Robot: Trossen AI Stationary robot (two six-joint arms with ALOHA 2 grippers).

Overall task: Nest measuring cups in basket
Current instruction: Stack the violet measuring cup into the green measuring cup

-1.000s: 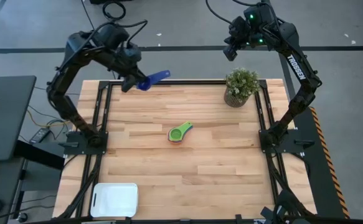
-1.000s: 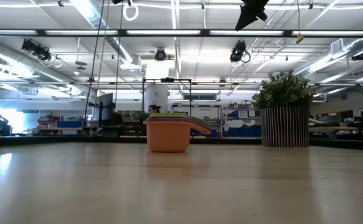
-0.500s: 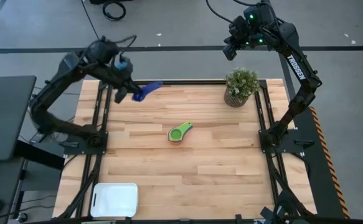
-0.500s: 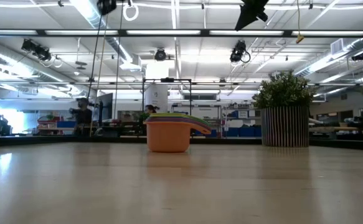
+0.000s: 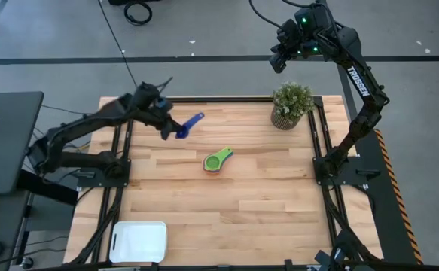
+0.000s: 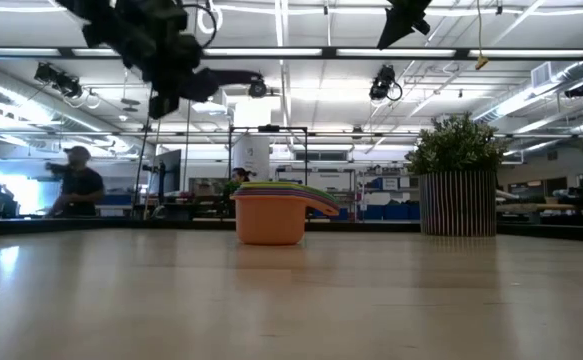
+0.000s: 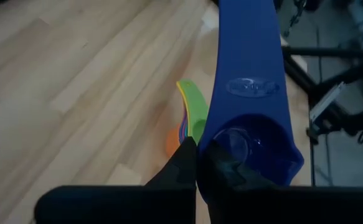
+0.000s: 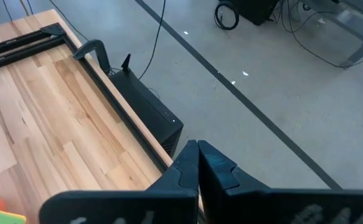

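Counting cups, we see one bright blue cup [image 5: 190, 125] pinched in our left gripper [image 5: 175, 129] upper left — one nested stack [image 5: 218, 160] mid-frame; right gripper [image 5: 278, 63] pressed together.

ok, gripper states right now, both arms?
Left gripper: shut on the bright blue measuring cup, held above the table.
Right gripper: shut, empty, raised beyond the table's far edge.

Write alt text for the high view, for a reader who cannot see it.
Seen from above, the left gripper holds a bright blue measuring cup over the wooden table, near a green-topped stack of cups. The right gripper waits beyond a potted plant; the white basket sits at a near corner.
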